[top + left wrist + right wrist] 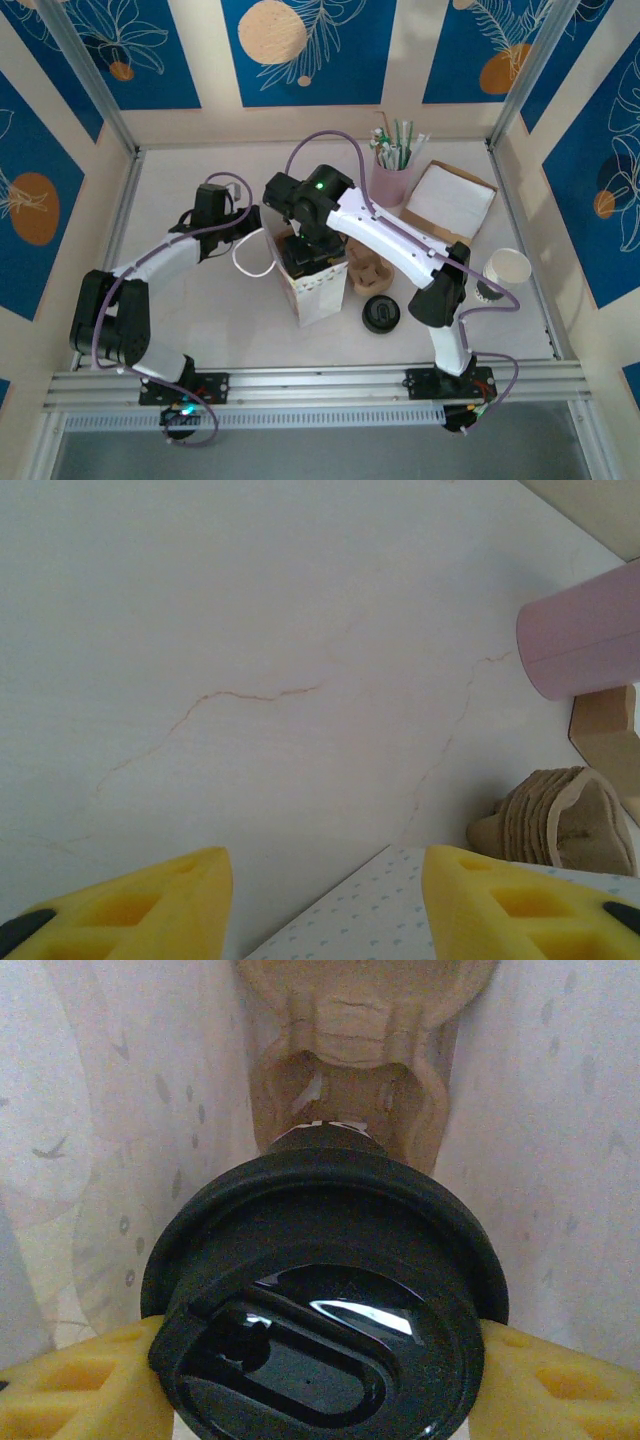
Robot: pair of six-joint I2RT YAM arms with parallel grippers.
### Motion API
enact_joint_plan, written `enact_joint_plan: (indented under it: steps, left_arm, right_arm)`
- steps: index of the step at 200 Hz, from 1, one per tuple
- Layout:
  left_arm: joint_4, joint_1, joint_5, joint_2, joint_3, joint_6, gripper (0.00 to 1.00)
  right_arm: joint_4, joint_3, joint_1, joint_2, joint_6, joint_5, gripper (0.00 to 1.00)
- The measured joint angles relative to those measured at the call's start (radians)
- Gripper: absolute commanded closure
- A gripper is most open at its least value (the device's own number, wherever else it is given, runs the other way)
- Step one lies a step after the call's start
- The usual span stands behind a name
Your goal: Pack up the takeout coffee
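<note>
The takeout coffee (320, 1320) sits closest, its black lid pinched between the yellow fingers of the right gripper (320, 1380), which clamps it from both sides. Around those jaws rise the walls of the paper bag (560, 1110), and beyond the cup, deeper in, lies a cardboard carrier (345, 1070). The left gripper (325, 900) hangs above the table (250, 630), jaws apart and holding nothing. The bag's corner shows between them, a pink cup (585, 630) stands ahead to their right, and a stack of pulp trays (560, 820) lies nearer on that side.
</note>
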Motion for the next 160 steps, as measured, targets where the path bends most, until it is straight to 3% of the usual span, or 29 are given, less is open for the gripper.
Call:
enact_joint_plan:
  steps: [62,160]
  left_arm:
    - [0.0,0.0,0.0,0.0,-0.001,0.0,0.46]
    - [-0.01,0.0,-0.011,-0.022,-0.018,0.022,0.32]
  right_arm:
    - [0.0,-0.001,0.0,0.0,-0.001,-0.003,0.44]
    - [0.0,-0.02,-0.001,0.0,-0.008,0.01,0.44]
